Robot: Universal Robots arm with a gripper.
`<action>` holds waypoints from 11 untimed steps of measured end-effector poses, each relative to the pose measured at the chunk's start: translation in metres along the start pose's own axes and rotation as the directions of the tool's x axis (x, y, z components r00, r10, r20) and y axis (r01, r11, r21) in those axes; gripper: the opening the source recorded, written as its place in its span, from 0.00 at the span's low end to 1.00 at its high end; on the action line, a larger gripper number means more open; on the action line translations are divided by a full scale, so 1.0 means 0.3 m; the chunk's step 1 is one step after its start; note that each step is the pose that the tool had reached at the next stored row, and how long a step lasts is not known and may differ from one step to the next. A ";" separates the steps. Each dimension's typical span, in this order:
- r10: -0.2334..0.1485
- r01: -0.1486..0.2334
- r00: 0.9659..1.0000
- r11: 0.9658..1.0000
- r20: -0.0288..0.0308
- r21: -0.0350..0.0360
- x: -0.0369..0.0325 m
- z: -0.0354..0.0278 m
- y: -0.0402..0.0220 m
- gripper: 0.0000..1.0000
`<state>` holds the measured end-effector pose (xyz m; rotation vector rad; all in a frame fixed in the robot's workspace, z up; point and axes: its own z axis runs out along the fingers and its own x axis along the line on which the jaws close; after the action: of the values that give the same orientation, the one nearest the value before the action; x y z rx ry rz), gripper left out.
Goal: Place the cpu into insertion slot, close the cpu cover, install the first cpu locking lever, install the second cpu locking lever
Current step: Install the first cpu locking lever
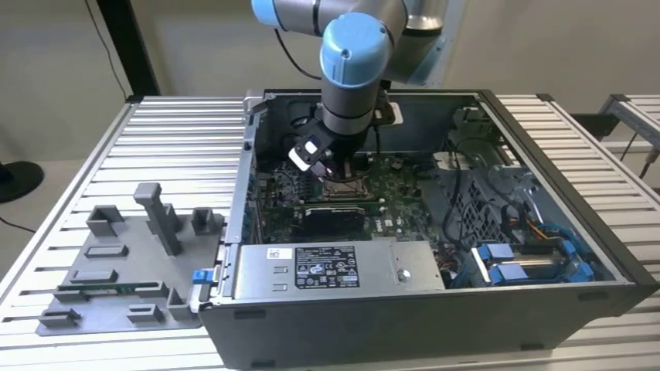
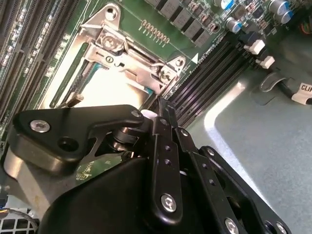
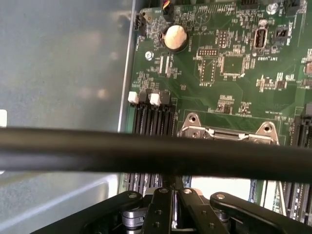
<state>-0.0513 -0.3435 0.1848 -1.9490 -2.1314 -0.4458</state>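
Wall: a plain pale beige wall (image 1: 536, 46) runs across the top of the frame.
Post: a dark upright post (image 1: 131, 46) stands at upper left, with a thin black cable (image 1: 100, 39) hanging just beside it.
Worktop: a silvery ribbed worktop (image 1: 175, 147) fills the middle and lower frame.
Second worktop: a similar ribbed surface (image 1: 637, 112) sits at the right edge, set apart by a gap.
Floor: a pale grey floor (image 1: 42, 239) shows at the left edge, with a dark round base (image 1: 12, 182) resting on it.
Light: soft and even, with faint shadows.
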 end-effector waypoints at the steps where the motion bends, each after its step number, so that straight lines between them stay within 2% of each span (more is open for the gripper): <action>1: 0.000 0.000 1.000 1.000 -0.001 0.000 -0.001 0.000 0.003 0.00; 5: 0.000 0.000 1.000 1.000 -0.005 0.000 -0.001 0.000 0.008 0.00; 6: 0.001 -0.001 1.000 1.000 -0.008 0.000 -0.002 -0.002 0.008 0.00; 7: 0.001 -0.001 1.000 1.000 -0.014 -0.001 -0.003 -0.002 0.009 0.00; 9: 0.001 -0.001 0.999 1.000 -0.033 -0.004 0.001 0.000 0.012 0.00; 10: 0.001 -0.001 0.999 1.000 -0.034 -0.005 0.003 -0.004 0.012 0.00; 11: 0.001 -0.002 0.999 1.000 -0.033 -0.004 0.006 -0.012 0.013 0.00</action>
<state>-0.0478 -0.3428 0.1891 -1.9313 -2.1102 -0.4793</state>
